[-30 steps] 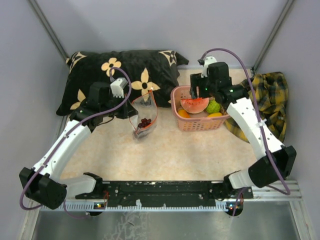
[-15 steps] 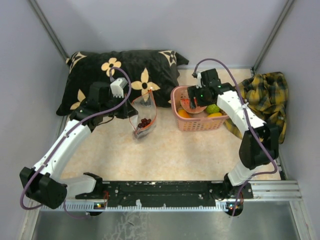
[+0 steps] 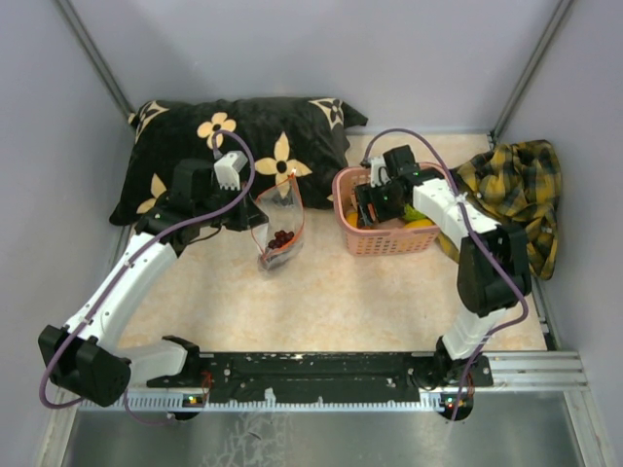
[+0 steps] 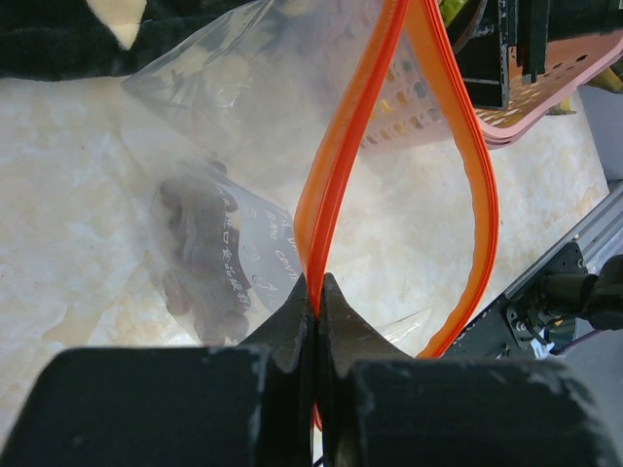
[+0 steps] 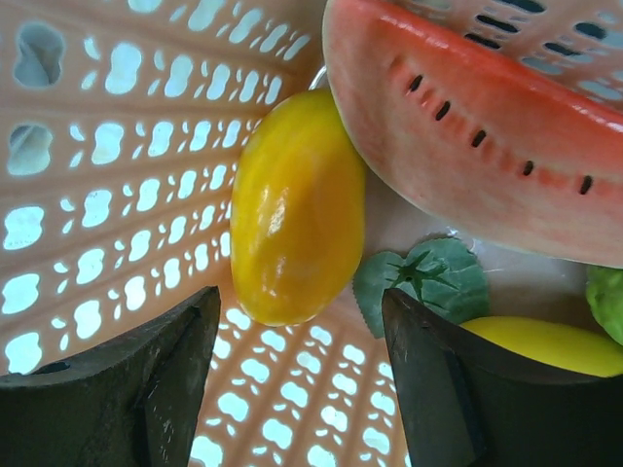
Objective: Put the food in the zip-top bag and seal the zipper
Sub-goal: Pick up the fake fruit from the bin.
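My left pincer [image 4: 313, 292] is pressed together on the zipper [image 4: 339, 165] of the one bag [image 4: 224, 107]. The bag stands on the counter [image 3: 321, 292] near the left of the basket [image 5: 97, 146], mouth gaping, with one grape bunch [image 4: 200, 253] inside. My right pincer [image 5: 300, 326] is spread and down in the basket, gripping nothing, with one orange-yellow piece [image 5: 292, 204] just ahead between its fingers. Also in the basket I count one watermelon slice [image 5: 467, 126], one more yellow piece [image 5: 545, 345] and one green fruit [image 5: 608, 297].
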Action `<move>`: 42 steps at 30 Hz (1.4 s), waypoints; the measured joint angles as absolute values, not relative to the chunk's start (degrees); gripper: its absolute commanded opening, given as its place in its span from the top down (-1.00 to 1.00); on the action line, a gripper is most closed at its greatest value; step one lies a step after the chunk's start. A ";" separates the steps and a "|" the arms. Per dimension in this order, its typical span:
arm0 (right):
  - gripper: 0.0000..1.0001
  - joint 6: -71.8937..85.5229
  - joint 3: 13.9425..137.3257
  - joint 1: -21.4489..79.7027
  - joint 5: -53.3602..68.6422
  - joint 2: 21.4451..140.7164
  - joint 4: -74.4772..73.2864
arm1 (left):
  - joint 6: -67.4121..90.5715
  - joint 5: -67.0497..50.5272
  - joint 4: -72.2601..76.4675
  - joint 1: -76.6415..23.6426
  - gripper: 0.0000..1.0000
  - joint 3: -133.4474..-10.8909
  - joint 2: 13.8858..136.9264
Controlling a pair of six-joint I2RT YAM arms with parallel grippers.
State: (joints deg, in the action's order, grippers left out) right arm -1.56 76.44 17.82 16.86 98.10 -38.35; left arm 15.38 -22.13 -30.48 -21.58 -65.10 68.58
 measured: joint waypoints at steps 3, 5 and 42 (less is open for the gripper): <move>-0.36 -1.96 75.64 17.80 18.11 98.67 -37.76 | 15.38 -22.15 -30.48 -21.58 1.00 -65.10 68.58; -0.36 -2.17 75.57 17.80 18.65 99.77 -37.30 | 15.38 -22.17 -30.48 -21.58 1.00 -65.10 68.58; 0.09 1.21 64.82 17.82 17.89 102.85 -20.18 | 15.40 -22.63 -30.44 -21.47 1.00 -65.08 68.95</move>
State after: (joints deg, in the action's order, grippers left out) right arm 1.21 64.82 17.82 17.89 102.85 -20.18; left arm 15.40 -22.63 -30.44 -21.47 -65.08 68.95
